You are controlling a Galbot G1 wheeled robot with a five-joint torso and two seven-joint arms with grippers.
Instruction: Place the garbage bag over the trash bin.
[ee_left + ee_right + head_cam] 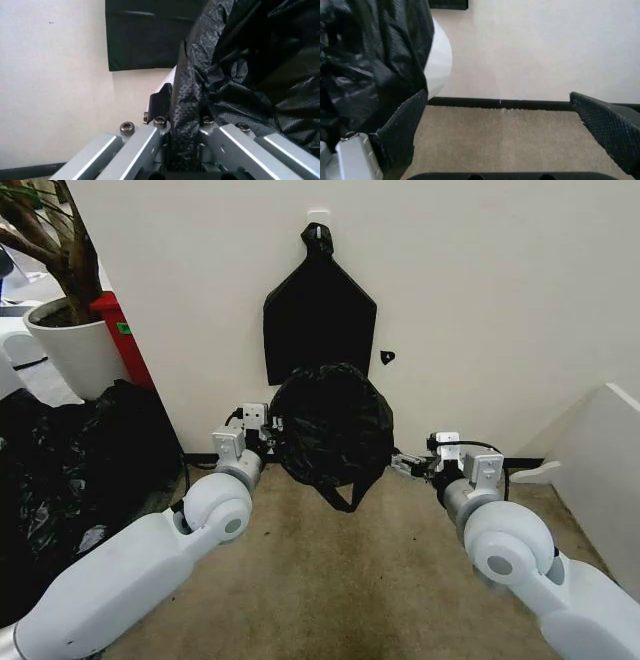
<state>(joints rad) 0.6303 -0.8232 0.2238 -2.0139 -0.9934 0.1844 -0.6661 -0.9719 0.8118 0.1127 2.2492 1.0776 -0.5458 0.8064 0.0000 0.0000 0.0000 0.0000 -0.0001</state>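
Garbage bag (333,425) sits draped over the trash bin (439,62), on the carpet floor (350,580) against the wall (480,300), between the two grippers. Bag mouth faces up and toward the head camera, roughly round; loose black tail hangs down the near side toward the carpet. Bin's long axis looks upright; only a strip of white side shows under the plastic.

Left gripper (184,123): at the bag's left edge, jaws closed on a fold of the bag's rim, plastic pinched between the metal fingers (150,146).

Right gripper (505,127): just beside the bag's right edge, jaws spread wide, holding nothing. Its inner pad (402,131) lies close against the black plastic; outer pad well clear, over bare carpet.

Flat black bundle (318,315) hangs on the wall above the bag.
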